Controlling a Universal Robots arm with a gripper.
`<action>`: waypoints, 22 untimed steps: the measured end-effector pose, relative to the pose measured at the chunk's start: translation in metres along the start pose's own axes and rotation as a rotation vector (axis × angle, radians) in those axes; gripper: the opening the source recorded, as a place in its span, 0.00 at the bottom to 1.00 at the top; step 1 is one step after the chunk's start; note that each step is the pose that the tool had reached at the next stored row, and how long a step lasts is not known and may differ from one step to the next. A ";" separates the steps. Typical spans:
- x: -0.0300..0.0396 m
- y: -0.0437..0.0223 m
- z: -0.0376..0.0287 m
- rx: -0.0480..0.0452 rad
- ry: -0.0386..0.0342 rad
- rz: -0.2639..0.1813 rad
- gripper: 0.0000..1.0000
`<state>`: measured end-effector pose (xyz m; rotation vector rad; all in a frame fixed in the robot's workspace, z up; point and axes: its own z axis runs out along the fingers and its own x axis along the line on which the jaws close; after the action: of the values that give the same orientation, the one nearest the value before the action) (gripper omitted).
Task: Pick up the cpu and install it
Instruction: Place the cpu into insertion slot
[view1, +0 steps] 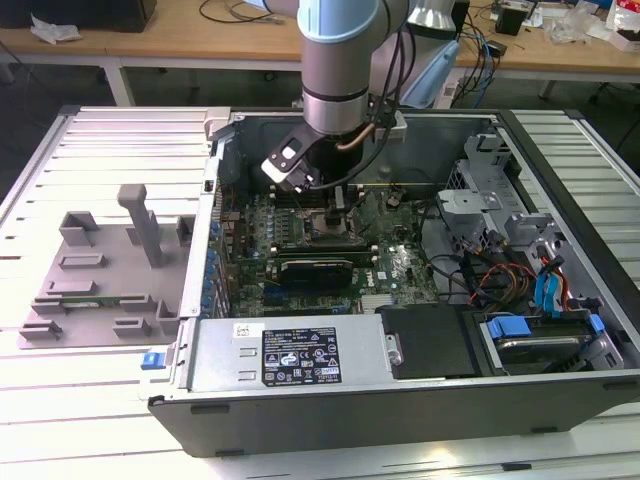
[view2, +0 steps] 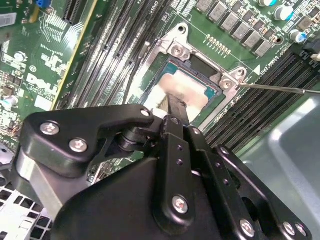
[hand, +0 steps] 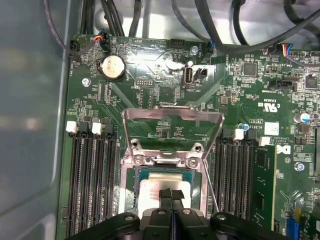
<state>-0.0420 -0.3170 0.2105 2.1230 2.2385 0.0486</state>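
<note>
Closed jaws over cpu (hand: 149, 192), motherboard (hand: 165, 90), slatted table (view1: 100, 140)

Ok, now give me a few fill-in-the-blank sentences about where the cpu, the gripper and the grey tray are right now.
1. The cpu lies in the motherboard's ______, right under the gripper.
2. The hinged metal frame meant to clamp it down is not closed but ______.
3. The grey fixture tray sits outside the computer case, on the exterior view's ______.

Missing words: socket; open; left.
</note>
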 end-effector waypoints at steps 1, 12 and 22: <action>0.0000 -0.0002 0.0008 -0.0001 0.0007 0.000 0.11; 0.0003 -0.0002 -0.0043 -0.0014 0.0250 0.002 0.11; -0.0003 0.0015 -0.0322 -0.0014 0.0249 0.002 0.11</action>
<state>-0.0425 -0.3166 0.2428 2.1354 2.2497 0.0771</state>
